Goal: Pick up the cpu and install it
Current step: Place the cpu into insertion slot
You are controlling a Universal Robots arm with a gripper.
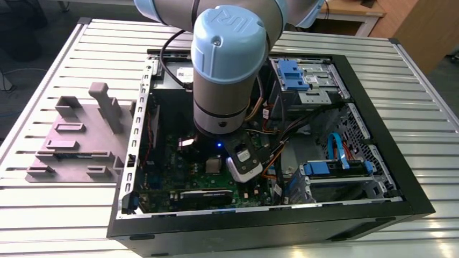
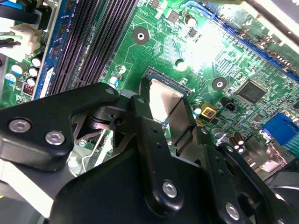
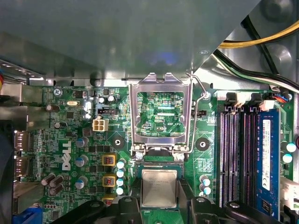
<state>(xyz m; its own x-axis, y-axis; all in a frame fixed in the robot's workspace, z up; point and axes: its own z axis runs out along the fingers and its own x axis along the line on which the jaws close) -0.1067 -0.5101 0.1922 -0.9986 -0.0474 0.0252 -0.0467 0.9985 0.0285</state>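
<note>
Over socket (image 3: 161,162), one cpu (image 3: 159,185) clamped in gripper (image 3: 159,192), jaws closed on its sides; partly hidden behind jaws in the second wrist view; seated or not, can't tell; one bracket (image 3: 159,80) raised.

I'm working in what looks like a robotics lab or workshop: a slatted aluminium bench (image 1: 57,64) carries an opened desktop computer case (image 1: 403,185) and a mauve-grey fixture tray (image 1: 72,161). Wooden office furniture (image 1: 412,24) stands behind it.
</note>
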